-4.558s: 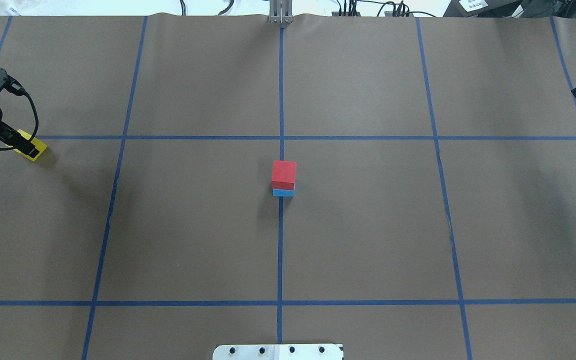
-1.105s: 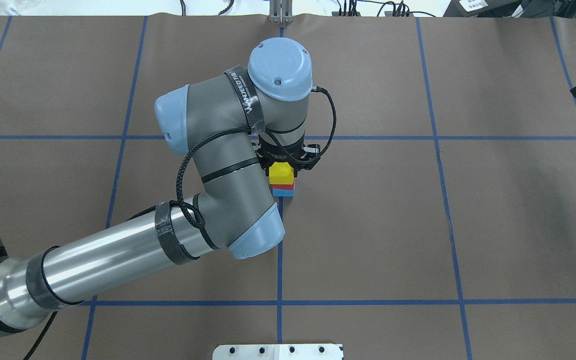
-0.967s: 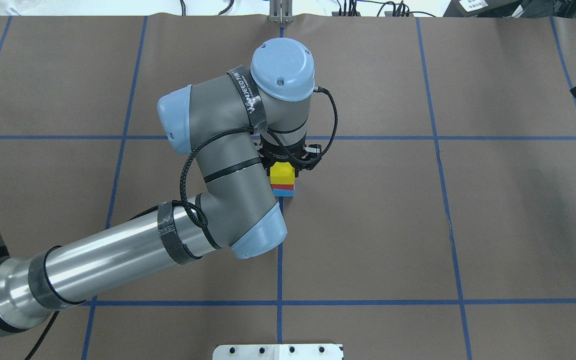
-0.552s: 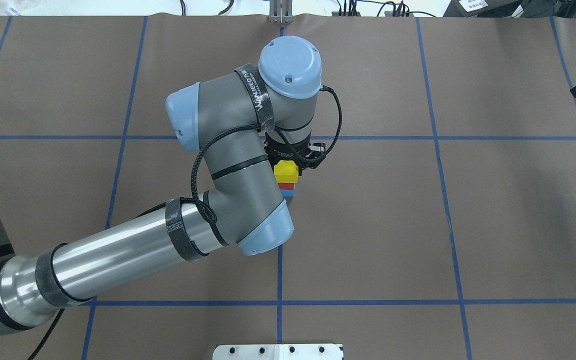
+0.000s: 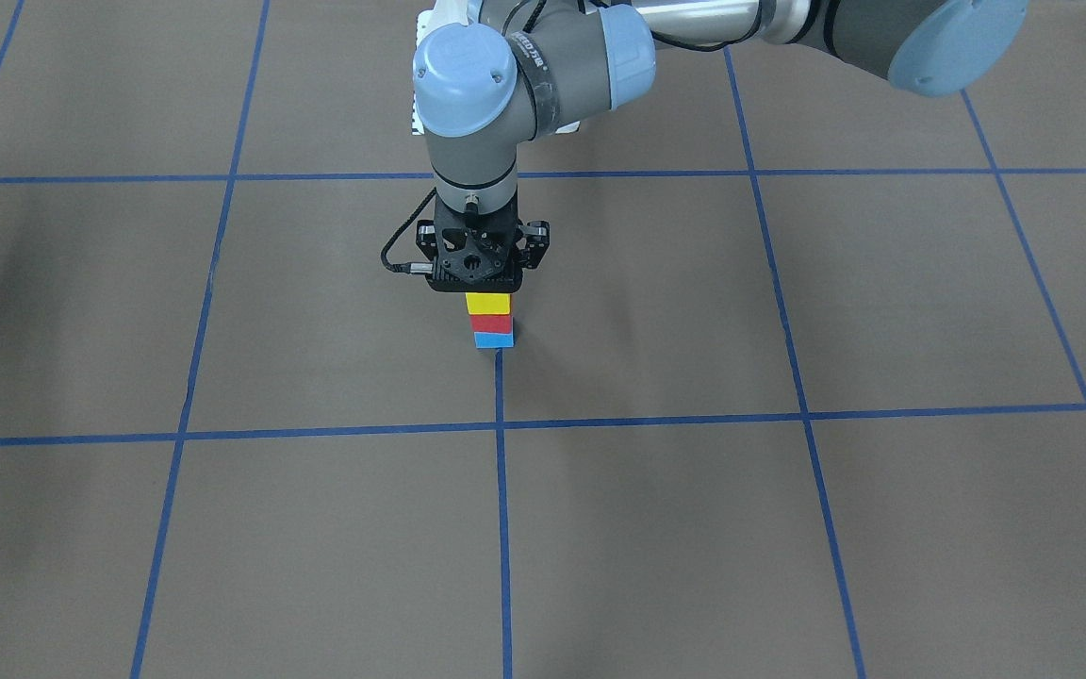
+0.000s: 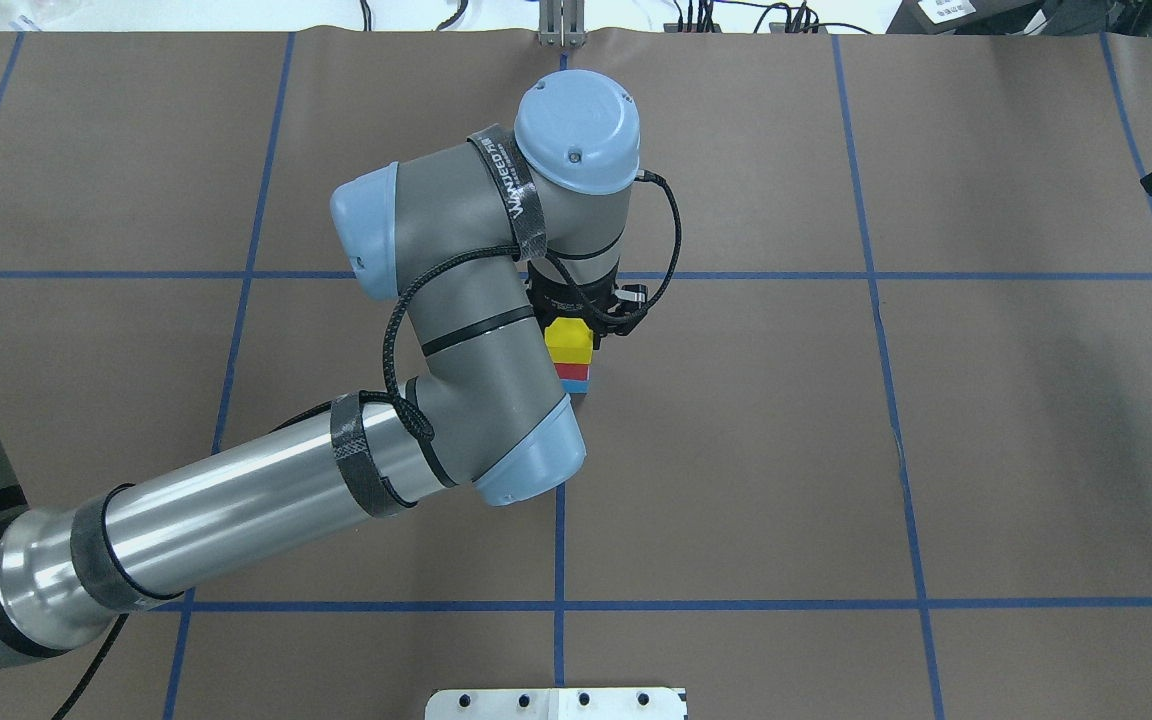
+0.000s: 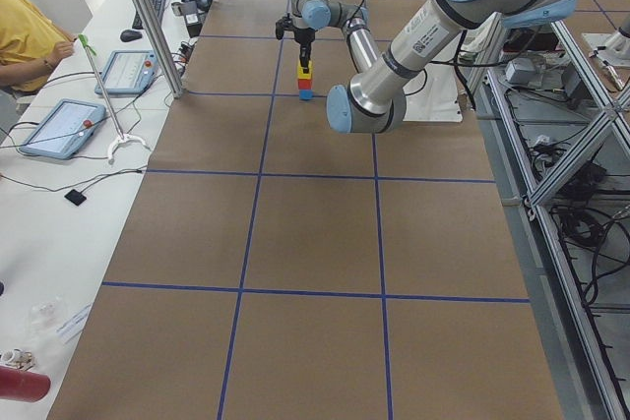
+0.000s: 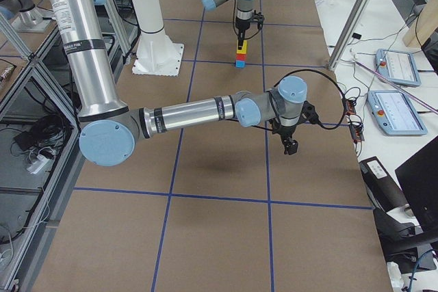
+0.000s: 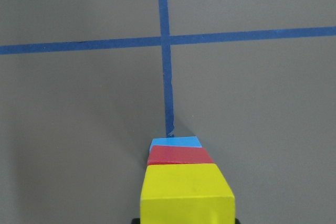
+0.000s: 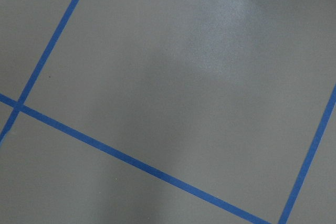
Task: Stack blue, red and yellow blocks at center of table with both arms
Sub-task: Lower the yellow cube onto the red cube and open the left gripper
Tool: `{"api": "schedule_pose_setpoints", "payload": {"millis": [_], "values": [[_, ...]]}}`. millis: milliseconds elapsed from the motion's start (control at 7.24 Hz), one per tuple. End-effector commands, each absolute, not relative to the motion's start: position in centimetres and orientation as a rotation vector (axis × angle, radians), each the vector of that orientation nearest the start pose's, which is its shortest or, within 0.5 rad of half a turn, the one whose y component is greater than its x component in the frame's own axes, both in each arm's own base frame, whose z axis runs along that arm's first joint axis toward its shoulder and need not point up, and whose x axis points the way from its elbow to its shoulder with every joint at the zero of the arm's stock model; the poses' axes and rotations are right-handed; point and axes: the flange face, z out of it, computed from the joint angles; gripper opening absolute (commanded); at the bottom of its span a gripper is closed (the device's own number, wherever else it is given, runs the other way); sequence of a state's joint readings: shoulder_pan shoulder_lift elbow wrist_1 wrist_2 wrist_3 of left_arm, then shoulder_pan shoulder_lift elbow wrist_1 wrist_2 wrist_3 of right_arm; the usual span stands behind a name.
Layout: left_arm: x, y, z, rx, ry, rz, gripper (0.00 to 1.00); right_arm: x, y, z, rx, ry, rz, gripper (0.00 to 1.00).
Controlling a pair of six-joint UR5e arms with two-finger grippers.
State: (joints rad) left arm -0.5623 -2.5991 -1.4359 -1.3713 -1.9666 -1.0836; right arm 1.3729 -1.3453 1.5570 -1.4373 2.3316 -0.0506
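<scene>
Directly under left tool (image 5: 485,289); yellow block (image 5: 488,304)

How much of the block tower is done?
Nearly all. The blue block sits at the middle of the table, the red block on it, the yellow block on top. The left claw hangs right at the yellow block; it still grips it. Left: let go and lift away.

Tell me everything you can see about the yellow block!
The yellow block is a small, matte cube, maybe painted wood. It sits level on top of the red block, which rests on the blue block, on the blue tape line mid-table. The left gripper is closed on it, holding it.
</scene>
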Motion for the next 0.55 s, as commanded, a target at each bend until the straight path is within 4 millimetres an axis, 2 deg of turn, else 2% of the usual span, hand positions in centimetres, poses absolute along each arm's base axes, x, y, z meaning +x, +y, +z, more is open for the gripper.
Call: {"api": "schedule_pose_setpoints", "payload": {"millis": [0, 414], "values": [[58.04, -47.71, 8.34, 0.017, 0.783, 0.072, 0.45, -5.38, -59.72, 52.94, 0.273, -0.779, -0.366, 1.0], [58.01, -47.71, 8.74, 0.025, 0.782, 0.088, 0.99, -5.39, -59.78, 52.85, 0.273, -0.779, -0.366, 1.0]]}}
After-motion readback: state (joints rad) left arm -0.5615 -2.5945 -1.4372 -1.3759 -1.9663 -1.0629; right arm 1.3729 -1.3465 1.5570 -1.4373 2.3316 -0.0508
